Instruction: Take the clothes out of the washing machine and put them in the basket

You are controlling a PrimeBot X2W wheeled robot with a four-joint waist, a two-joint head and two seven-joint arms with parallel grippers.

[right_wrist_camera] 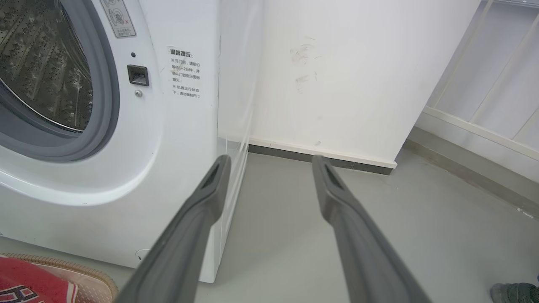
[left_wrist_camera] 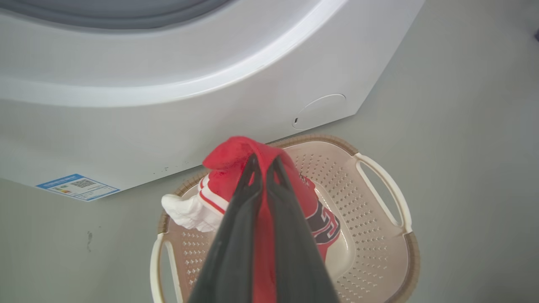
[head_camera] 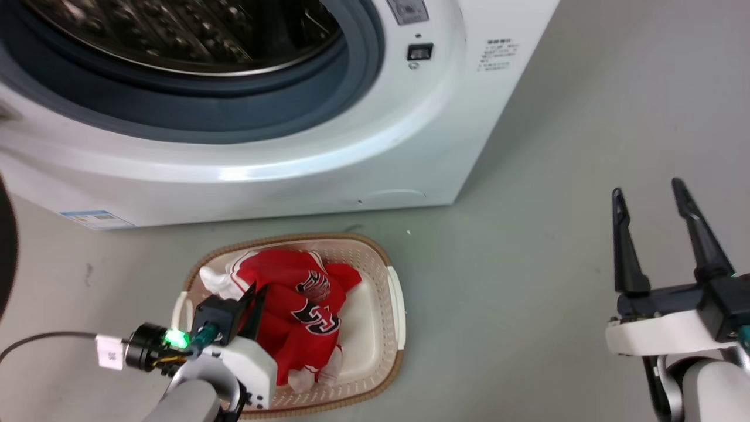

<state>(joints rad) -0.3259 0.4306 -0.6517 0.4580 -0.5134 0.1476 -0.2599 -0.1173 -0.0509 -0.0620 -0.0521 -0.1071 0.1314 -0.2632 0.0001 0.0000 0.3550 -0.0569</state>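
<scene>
Grey floor (head_camera: 527,264) by washing machine (head_camera: 293,158): left gripper (left_wrist_camera: 264,162) is clamping clothes (left_wrist_camera: 236,168) over basket (head_camera: 375,275), release needed next; right gripper (head_camera: 647,196) is waiting, fingers apart.

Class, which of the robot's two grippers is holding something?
The left gripper, above the basket: its fingers are pinched shut on the red jersey. The right gripper stands open, empty, over the floor.

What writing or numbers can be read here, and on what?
"23": on the red jersey in the basket.
"温馨提示:": heading of a notice on the front of the washing machine.
Too small or blurred: that notice's smaller lines, the blue sticker low on the machine, the sticker by the porthole.
</scene>
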